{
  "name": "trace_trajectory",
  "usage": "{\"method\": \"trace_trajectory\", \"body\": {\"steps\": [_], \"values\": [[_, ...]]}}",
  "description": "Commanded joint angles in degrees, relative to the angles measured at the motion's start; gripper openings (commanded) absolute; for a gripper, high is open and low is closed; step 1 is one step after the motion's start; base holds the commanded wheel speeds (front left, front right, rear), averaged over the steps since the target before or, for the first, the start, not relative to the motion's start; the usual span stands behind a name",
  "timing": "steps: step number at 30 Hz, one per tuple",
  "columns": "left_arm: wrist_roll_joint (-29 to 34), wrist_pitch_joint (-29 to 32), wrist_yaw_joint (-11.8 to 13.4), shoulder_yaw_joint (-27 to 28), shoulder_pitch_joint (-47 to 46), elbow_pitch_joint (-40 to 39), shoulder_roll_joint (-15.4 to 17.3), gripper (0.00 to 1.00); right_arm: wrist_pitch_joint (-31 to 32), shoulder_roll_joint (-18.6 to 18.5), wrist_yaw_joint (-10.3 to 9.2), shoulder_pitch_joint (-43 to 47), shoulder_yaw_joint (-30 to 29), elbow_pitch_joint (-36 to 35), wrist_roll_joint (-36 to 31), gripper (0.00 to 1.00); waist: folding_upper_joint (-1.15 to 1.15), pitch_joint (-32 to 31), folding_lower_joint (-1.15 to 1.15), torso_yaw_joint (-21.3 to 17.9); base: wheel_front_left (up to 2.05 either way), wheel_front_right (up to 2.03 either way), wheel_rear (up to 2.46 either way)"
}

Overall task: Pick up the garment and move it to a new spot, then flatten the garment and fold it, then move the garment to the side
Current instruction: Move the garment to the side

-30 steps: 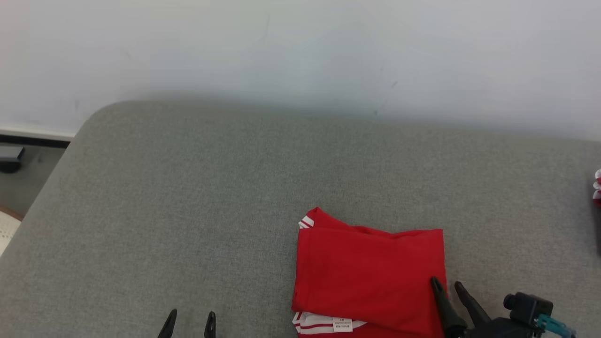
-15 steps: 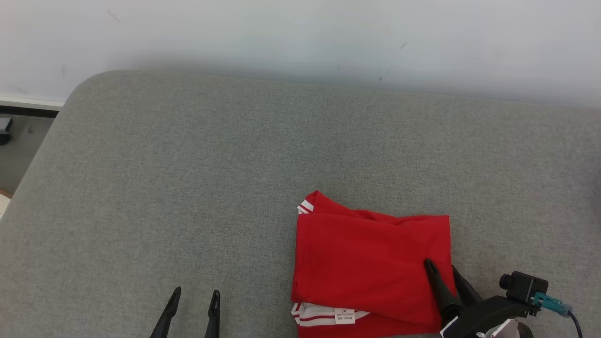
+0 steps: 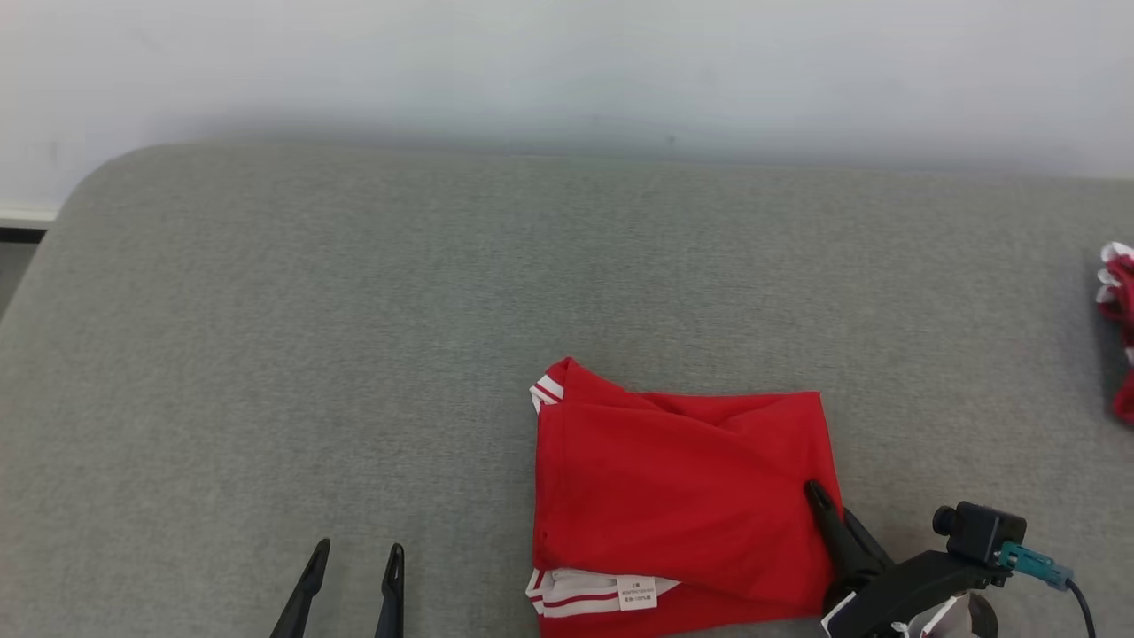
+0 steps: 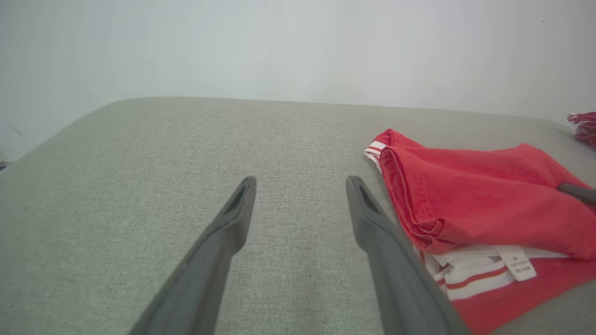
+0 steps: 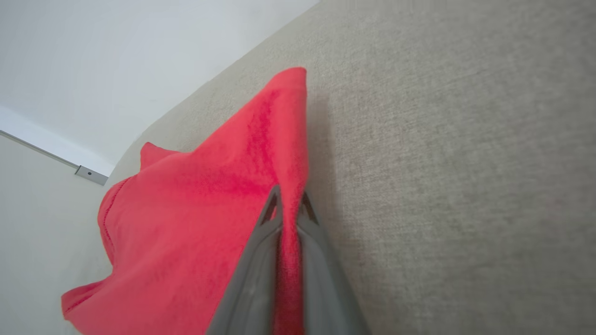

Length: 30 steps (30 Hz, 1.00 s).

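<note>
The grey cushion carries the folded red garment near its front, right of centre. The right hand, spread a second ago, is now clenched on the garment's right edge. The left hand stays spread, well to the garment's left. The garment is nearly square, with its labelled collar toward the robot.

The grey worktop lies bare over its whole left half and along the back up to the white wall; a gripper can pass freely there. The folded red garment fills the near middle-right, with the right gripper pinching its right edge. Another red cloth sits at the far right edge, a bare strip between them. The left gripper, jaws spread, hangs over bare worktop left of the garment.
</note>
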Motion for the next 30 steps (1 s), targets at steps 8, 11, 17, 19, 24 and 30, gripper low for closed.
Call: {"method": "trace_trajectory", "body": {"steps": [8,11,17,19,24,30], "values": [[0.24,-0.10,-0.09,0.06,-0.43,-0.98,1.13,1.00,-0.03,0.15,-0.17,0.70,-2.84,-3.93,-7.56,0.00,0.00,0.86,-0.01,-8.92,0.00,0.00,0.00],[0.21,-0.10,-0.03,-0.09,-0.53,-1.23,1.58,1.00,-0.04,0.58,-0.17,1.23,-3.80,-5.30,-9.68,0.00,0.00,1.20,-0.01,-11.98,0.00,0.00,0.00],[0.43,-0.10,-0.04,0.06,-0.30,-1.77,2.46,1.00,-0.02,1.65,-0.17,2.01,-4.78,-7.49,-12.77,0.00,0.00,1.72,-0.01,-17.89,0.00,0.00,0.00],[0.48,-0.10,-0.04,0.01,-0.33,-2.17,2.77,1.00,-0.03,1.92,-0.17,2.10,-4.86,-8.08,-13.58,0.00,0.00,1.98,-0.01,-19.74,0.00,0.00,0.00],[0.67,-0.10,-0.04,-0.21,-0.31,-2.90,3.63,1.00,-0.03,2.69,-0.17,2.39,-5.17,-9.46,-14.87,0.00,0.00,2.58,-0.01,-23.95,0.00,0.00,0.00],[0.88,-0.10,-0.04,-0.62,-0.60,-3.56,4.63,1.00,-0.03,3.24,-0.17,2.62,-5.20,-10.50,-15.70,0.00,0.00,3.58,-0.01,-27.60,0.00,0.00,0.00]]}}
